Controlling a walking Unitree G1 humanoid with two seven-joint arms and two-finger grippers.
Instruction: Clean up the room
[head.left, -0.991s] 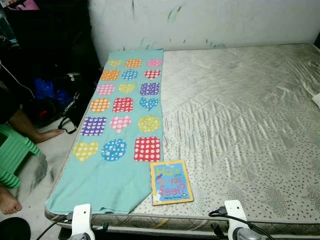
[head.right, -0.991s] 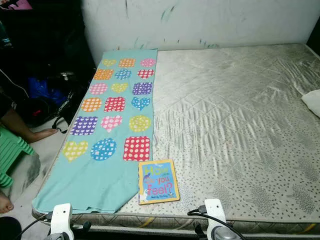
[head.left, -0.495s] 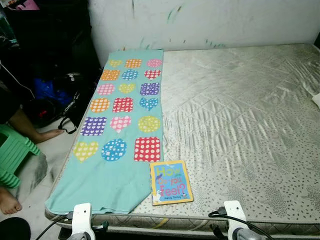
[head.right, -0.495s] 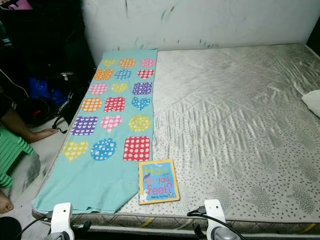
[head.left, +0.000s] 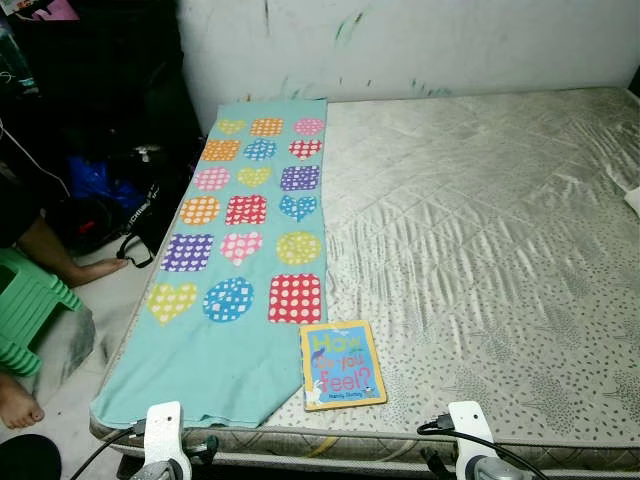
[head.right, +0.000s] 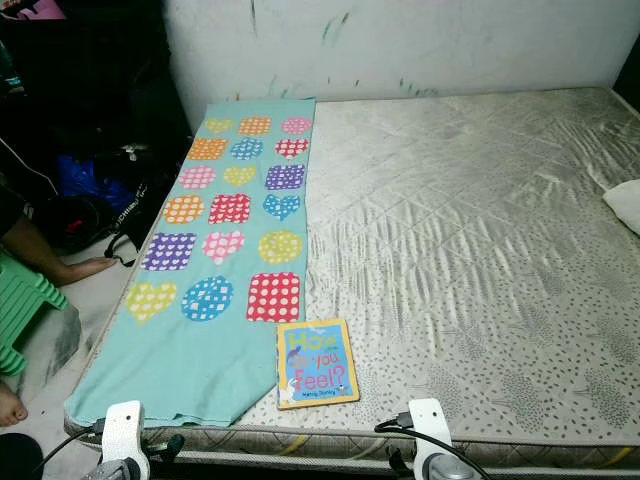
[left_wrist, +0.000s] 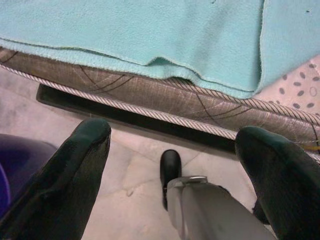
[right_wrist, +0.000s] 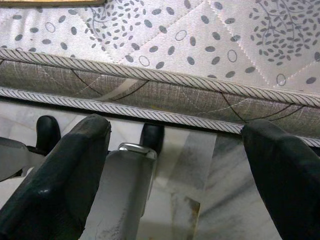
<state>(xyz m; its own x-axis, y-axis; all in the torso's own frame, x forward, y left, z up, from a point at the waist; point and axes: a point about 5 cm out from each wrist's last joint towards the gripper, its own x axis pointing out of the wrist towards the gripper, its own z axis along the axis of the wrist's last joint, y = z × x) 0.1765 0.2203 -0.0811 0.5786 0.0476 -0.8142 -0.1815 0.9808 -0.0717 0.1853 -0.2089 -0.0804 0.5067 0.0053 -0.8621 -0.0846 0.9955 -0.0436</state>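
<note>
A small picture book (head.left: 342, 364) with a blue and yellow cover lies flat near the front edge of a bare quilted mattress (head.left: 480, 250). A long teal blanket (head.left: 235, 260) patterned with dotted hearts and circles lies along the mattress's left side, its corner just left of the book. Both arms hang low in front of the bed. My left gripper (left_wrist: 172, 170) is open over the floor below the blanket's hem (left_wrist: 150, 62). My right gripper (right_wrist: 175, 170) is open facing the mattress's side edge (right_wrist: 165, 82).
A person's leg (head.left: 60, 262) and bare feet (head.left: 18, 405) show at the left beside a green plastic stool (head.left: 25, 310). Dark bags (head.left: 110, 190) are piled between bed and wall. Something white (head.right: 625, 205) lies at the mattress's right edge. The marked white wall (head.left: 420, 45) stands behind.
</note>
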